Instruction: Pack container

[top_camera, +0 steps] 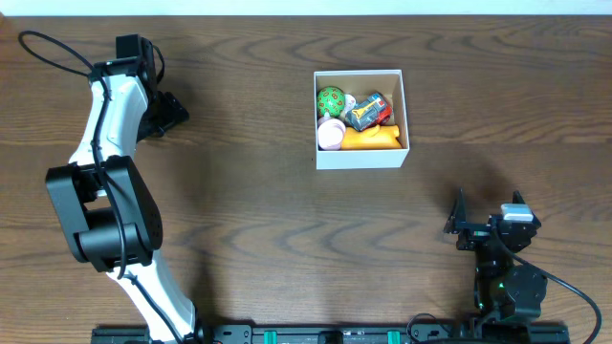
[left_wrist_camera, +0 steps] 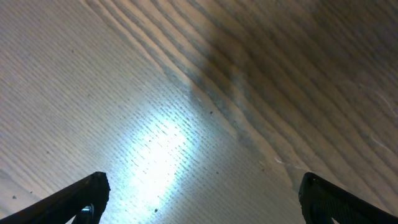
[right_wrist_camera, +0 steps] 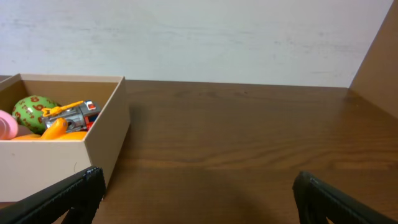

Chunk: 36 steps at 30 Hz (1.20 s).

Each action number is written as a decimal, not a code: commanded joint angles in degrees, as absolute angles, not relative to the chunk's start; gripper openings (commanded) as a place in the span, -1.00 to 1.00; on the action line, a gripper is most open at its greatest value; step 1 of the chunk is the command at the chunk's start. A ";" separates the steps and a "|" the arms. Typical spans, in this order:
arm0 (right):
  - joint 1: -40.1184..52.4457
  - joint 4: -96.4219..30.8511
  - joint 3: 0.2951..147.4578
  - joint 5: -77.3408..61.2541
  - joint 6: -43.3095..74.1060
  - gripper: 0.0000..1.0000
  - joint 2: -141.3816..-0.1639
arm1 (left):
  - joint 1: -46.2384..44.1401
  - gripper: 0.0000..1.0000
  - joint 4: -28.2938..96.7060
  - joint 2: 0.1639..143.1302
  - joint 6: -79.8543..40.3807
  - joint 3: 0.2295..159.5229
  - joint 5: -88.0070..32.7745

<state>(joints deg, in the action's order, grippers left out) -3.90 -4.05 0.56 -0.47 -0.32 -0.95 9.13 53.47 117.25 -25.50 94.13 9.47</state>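
The container [top_camera: 361,157] is a square white-walled box with a brown inside, standing just right of centre toward the far edge of the wooden table. In it lie a green spotted ball [top_camera: 331,98], a pink piece [top_camera: 330,135], an orange toy [top_camera: 372,140] and a red-grey toy vehicle [top_camera: 368,112]. My left gripper [top_camera: 175,112] hangs open at the far left, close over bare wood [left_wrist_camera: 202,194]. My right gripper [top_camera: 456,223] is open near the front right. It faces bare table and the pale wall behind, with nothing between its fingers [right_wrist_camera: 68,198].
A pale wall runs behind the table's far edge [right_wrist_camera: 199,82]. The left arm's black joints [top_camera: 100,210] rise over the front left of the table. A black rail [top_camera: 316,334] lines the front edge. Bare wood lies between the two grippers and around the container.
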 commanded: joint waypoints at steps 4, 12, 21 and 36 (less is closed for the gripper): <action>-2.70 -4.16 0.32 -0.45 -0.93 0.99 -0.32 | 9.47 0.96 54.22 114.56 -25.61 93.76 11.03; -2.70 -4.16 0.32 -0.47 -0.93 0.98 -0.32 | 9.47 0.96 54.39 98.15 -25.63 93.76 11.00; -2.70 -4.16 0.32 -0.45 -0.93 0.98 -0.32 | 9.47 0.96 54.46 77.32 -25.61 93.76 11.03; -2.70 -4.16 0.32 -0.45 -0.93 0.99 -0.32 | 9.47 0.96 54.46 54.54 -25.78 93.76 11.03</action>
